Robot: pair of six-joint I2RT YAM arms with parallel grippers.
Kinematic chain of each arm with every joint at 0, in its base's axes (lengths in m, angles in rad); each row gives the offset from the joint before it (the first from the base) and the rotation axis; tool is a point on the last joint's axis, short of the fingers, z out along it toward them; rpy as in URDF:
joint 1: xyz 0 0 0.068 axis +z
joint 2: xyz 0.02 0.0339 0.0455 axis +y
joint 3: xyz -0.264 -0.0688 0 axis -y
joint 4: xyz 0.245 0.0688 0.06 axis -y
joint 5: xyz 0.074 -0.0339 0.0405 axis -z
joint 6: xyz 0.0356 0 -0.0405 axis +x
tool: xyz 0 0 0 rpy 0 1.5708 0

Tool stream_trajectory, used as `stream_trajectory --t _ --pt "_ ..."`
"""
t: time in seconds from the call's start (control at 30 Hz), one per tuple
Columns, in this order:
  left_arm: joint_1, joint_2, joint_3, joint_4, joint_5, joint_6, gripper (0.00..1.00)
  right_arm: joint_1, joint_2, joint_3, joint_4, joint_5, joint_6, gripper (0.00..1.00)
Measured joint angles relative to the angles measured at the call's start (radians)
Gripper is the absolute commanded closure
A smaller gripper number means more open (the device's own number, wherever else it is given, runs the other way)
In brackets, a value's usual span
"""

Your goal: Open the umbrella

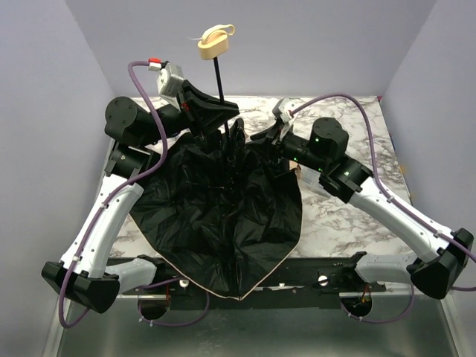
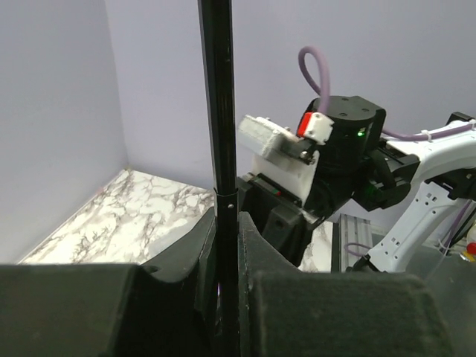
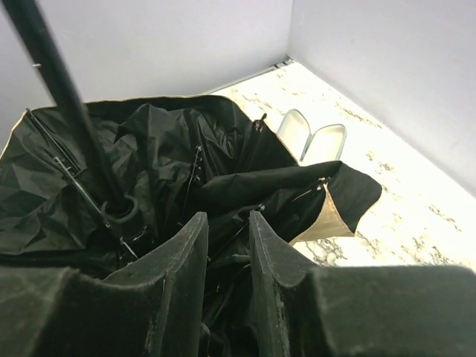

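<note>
umbrella (image 1: 216,216) half-spread, black side up | shaft (image 1: 220,78) upright | tan handle (image 1: 213,43) atop

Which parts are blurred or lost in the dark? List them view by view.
Top view: even light, but the black umbrella hides most folds. Left wrist: the near fingers are soft, the shaft sharper. Right wrist: near fingers blurred, fabric folds readable.

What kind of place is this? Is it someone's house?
Probably a robot test booth, not a house: plain lilac walls box in a marble-look table, with two robot arms bolted at its near edge, handling an umbrella.
</note>
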Motion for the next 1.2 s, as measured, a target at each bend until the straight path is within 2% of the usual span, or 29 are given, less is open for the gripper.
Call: stream_trajectory --t 0.27,0.73,0.87,1.0,1.2 --pt "0.005 -0.003 0.000 0.001 0.000 -0.005 1.00 0.000 0.061 -0.002 -0.061 0.027 -0.110 0.69" --pt "0.095 -0.064 0.000 -0.036 0.045 -0.021 1.00 0.008 0.035 -0.108 -0.165 0.207 -0.307 0.54" --pt "0.098 -0.064 0.000 -0.040 0.057 -0.024 1.00 0.007 0.034 -0.065 -0.211 0.191 -0.287 0.50" --pt "0.101 -0.065 0.000 -0.020 0.086 -0.039 1.00 0.007 0.034 0.047 -0.214 0.101 -0.207 0.50" --pt "0.101 -0.064 0.000 0.025 0.150 -0.082 1.00 0.005 0.050 0.198 -0.138 -0.055 -0.058 0.64"
